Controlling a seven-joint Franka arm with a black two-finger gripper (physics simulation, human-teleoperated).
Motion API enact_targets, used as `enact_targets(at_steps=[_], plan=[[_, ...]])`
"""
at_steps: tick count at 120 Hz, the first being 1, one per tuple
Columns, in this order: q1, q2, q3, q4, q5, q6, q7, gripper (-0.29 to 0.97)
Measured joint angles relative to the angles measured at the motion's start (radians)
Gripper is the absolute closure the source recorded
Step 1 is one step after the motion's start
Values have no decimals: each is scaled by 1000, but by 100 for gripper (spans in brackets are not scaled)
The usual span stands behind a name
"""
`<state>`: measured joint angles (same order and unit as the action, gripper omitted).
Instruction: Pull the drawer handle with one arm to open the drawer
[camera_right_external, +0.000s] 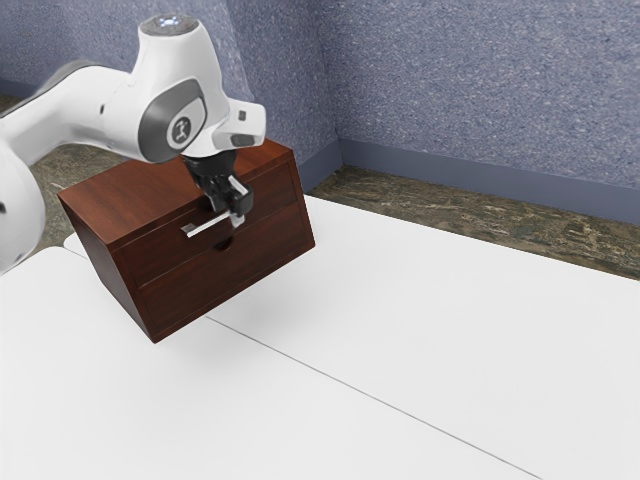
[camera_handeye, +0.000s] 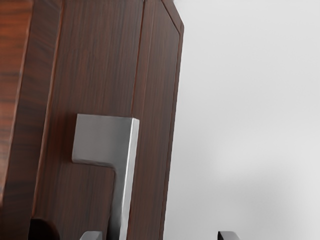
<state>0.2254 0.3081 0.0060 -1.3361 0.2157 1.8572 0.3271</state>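
Note:
A dark wooden cabinet stands on the white table, at the exterior view's left. Its upper drawer front sits flush with the cabinet face and carries a silver bar handle. My black gripper hangs right at the handle's end, in front of the drawer. In the wrist view the handle runs down toward my hand, and two light grey fingertips stand far apart, the bar close to one of them. The gripper is open.
The lower drawer front lies below the handle. White tabletop stretches to the exterior view's right and front. Beyond the table are a mottled floor and blue walls.

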Motion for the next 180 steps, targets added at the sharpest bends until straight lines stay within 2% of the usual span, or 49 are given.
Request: enact_targets(at_steps=[32, 61, 124, 153, 180], plan=[[9, 7, 1, -2, 7, 24, -5, 43], [7, 7, 0, -7, 42, 28, -8, 43], [5, -3, -1, -60, 54, 25, -12, 45], [-3, -33, -4, -84, 60, 25, -9, 57], [-22, -65, -8, -133, 61, 31, -5, 59]])
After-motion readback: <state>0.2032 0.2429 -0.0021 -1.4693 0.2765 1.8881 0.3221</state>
